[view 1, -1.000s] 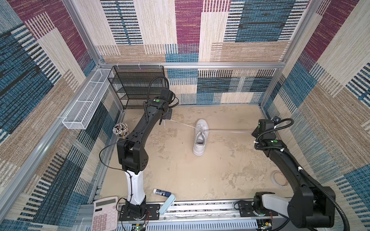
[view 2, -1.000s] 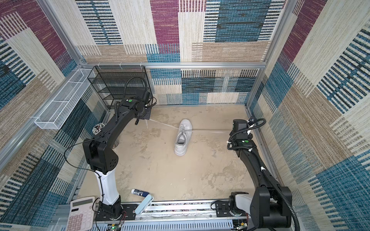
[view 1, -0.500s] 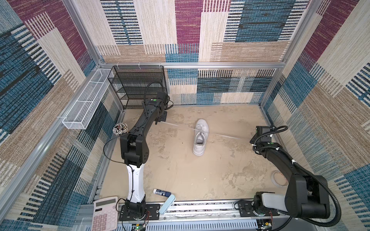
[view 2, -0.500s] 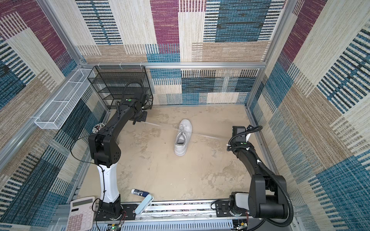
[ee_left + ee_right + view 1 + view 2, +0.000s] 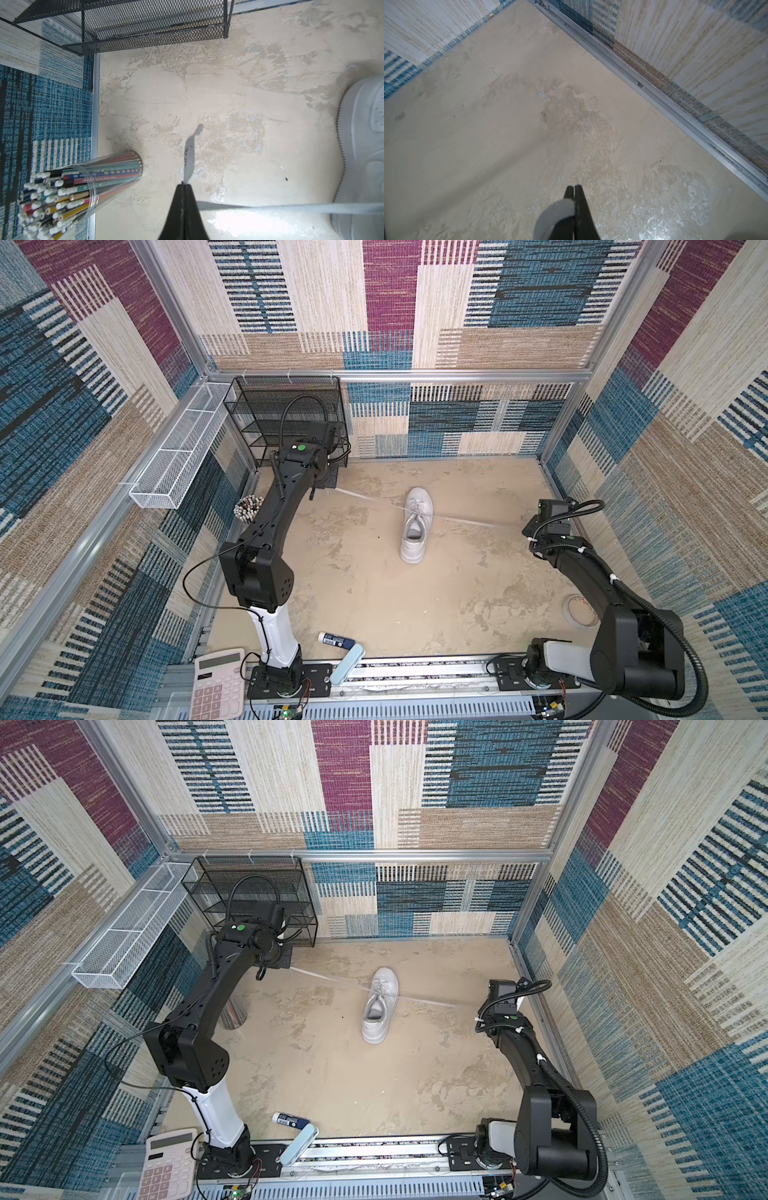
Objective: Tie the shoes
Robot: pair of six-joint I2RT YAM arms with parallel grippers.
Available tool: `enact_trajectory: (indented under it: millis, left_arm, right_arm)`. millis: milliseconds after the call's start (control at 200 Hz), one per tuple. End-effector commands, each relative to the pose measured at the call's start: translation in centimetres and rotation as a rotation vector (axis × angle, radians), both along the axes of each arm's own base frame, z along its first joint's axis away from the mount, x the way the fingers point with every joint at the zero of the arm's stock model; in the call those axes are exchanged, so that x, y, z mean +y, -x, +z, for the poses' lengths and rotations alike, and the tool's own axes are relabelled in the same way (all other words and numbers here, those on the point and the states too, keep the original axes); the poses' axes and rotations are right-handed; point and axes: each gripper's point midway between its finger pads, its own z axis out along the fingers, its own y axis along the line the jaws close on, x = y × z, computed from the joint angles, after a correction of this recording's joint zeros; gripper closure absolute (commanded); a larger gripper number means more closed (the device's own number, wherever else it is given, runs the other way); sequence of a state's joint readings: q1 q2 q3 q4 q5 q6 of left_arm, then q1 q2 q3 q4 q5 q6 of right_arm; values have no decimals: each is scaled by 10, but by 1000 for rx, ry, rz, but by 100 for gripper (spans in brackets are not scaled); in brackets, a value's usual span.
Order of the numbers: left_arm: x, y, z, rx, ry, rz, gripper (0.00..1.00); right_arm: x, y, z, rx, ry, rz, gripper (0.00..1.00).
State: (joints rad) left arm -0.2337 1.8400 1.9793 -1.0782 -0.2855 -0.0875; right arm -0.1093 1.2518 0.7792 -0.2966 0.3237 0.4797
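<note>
Left arm had drawn farther toward 10 o'clock. Sneaker [image 5: 415,526] lay at table [image 5: 374,597] centre; left fingers [image 5: 176,204] clenched the left lace [image 5: 291,208], right fingers [image 5: 581,204] apparently the right lace [image 5: 469,521], at 3 o'clock. Even pulling seemed advisable.

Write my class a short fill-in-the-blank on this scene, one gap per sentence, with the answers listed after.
1. The sneaker on the table is ____ in colour.
2. The left gripper and the right gripper are both ____ on the laces.
3. The laces stretch out to ____ sides of the sneaker.
4. The mesh rack in the far corner is ____ in colour.
Answers: white; shut; opposite; black.
</note>
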Motion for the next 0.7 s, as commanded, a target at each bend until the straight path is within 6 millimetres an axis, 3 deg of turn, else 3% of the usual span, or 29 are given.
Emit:
enact_trajectory:
  millis: [0, 150, 250, 561, 691]
  left_arm:
    - [6, 12, 15, -33, 4, 27, 100]
    - [-6, 23, 26, -53, 43, -5, 100]
    - [-12, 27, 34, -72, 49, -16, 100]
    - [-9, 32, 47, -104, 38, -10, 100]
    - [-11, 32, 61, -140, 62, -9, 100]
  right_arm:
    - [-3, -3, 19, -33, 26, 11, 100]
    - [12, -9, 34, -74, -17, 90, 100]
    - [11, -7, 40, -80, -6, 91, 100]
    - [11, -6, 56, -109, 5, 100, 100]
    - [12, -7, 60, -109, 7, 107, 100]
